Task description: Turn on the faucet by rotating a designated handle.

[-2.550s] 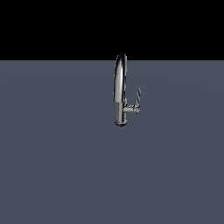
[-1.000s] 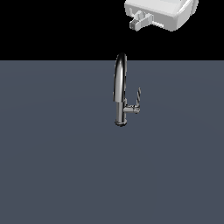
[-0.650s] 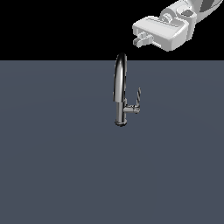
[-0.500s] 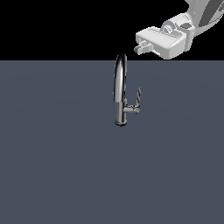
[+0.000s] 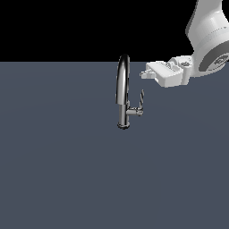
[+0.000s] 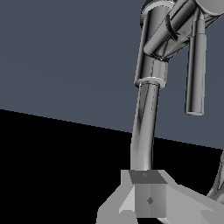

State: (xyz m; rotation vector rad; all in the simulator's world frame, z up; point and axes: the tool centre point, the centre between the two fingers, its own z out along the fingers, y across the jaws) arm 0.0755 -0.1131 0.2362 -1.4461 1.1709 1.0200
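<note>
Worktop point(image 5: 58, 179): a flat grey-blue plane that carries only the faucet.
Arm point(image 5: 210, 31): white, reaching in from the exterior view's upper right, clear of everything.
Faucet point(image 5: 122, 89): stands upright near the middle of the worktop, with a tall arched spout on a round base; it looks like rigid, fixed metal, so I judge it will not shift under a push.
Pincer point(image 5: 144, 74): hangs above the handle and just to the exterior view's right of the spout's arch, touching nothing and holding nothing. Only one finger tip shows in either view, so whether it is spread or pressed together I cannot tell.
Handle point(image 5: 141, 100): a thin tapered lever rising from a short stub on the exterior view's right of the lower stem. It is stiff and polished, so probably slippery; likely it turns on its stub with light force. Best taken or pushed near its free upper tip, where leverage is greatest, rather than at the stub.
</note>
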